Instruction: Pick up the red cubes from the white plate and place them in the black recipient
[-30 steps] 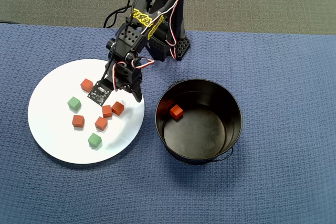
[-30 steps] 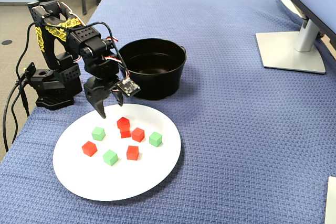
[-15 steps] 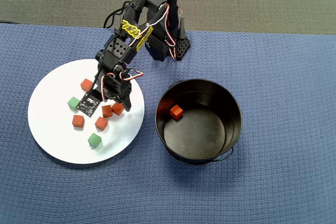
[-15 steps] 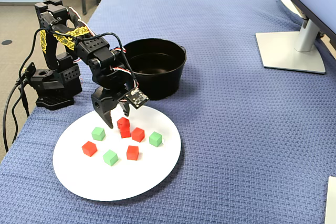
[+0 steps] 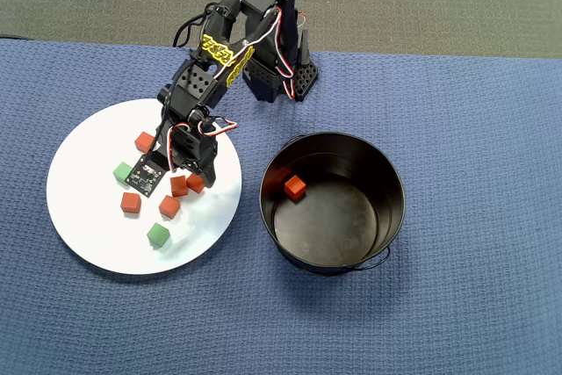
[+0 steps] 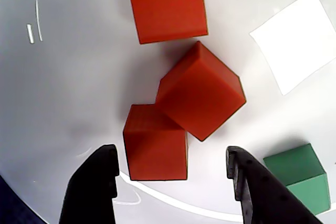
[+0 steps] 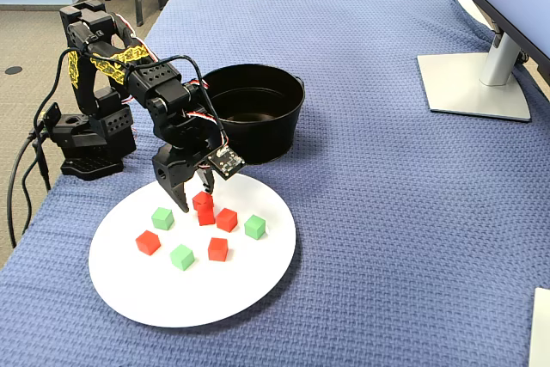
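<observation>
Five red cubes lie on the white plate (image 5: 88, 217). One red cube (image 5: 295, 186) lies inside the black bucket (image 5: 386, 217). My gripper (image 5: 186, 180) is low over the plate's right part, open and empty. In the wrist view my gripper (image 6: 170, 155) has its two black fingers either side of the nearest red cube (image 6: 155, 142), not touching it. A second red cube (image 6: 200, 98) leans on that one, and a third (image 6: 167, 4) lies beyond. In the fixed view my gripper (image 7: 196, 199) straddles the touching pair (image 7: 204, 208). Other red cubes (image 7: 148, 241) lie apart on the plate.
Green cubes (image 7: 161, 217) (image 7: 254, 227) (image 7: 181, 256) lie among the red ones; one (image 6: 299, 174) sits just outside my right finger. The arm's base (image 5: 277, 76) stands behind the plate. A monitor stand (image 7: 477, 83) is at the far right. Blue cloth covers the table.
</observation>
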You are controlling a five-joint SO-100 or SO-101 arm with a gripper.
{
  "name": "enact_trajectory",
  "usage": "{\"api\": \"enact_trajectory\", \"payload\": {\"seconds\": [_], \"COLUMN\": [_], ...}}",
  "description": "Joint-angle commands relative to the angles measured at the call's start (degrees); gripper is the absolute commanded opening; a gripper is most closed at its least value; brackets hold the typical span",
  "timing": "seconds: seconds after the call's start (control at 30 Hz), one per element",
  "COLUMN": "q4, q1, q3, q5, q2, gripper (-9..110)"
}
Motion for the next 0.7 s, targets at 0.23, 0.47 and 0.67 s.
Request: {"api": "enact_trajectory", "payload": {"seconds": [0.23, 0.47, 0.67], "q4": [-2.6, -3.9, -4.6], "q1": [0.1, -0.3, -1.9], "q3": [-2.1, -2.9, -2.2], "q5": [1.6, 3.0, 8.1], "q2": [0.0, -1.8, 0.9], "gripper": [17, 13, 0]}}
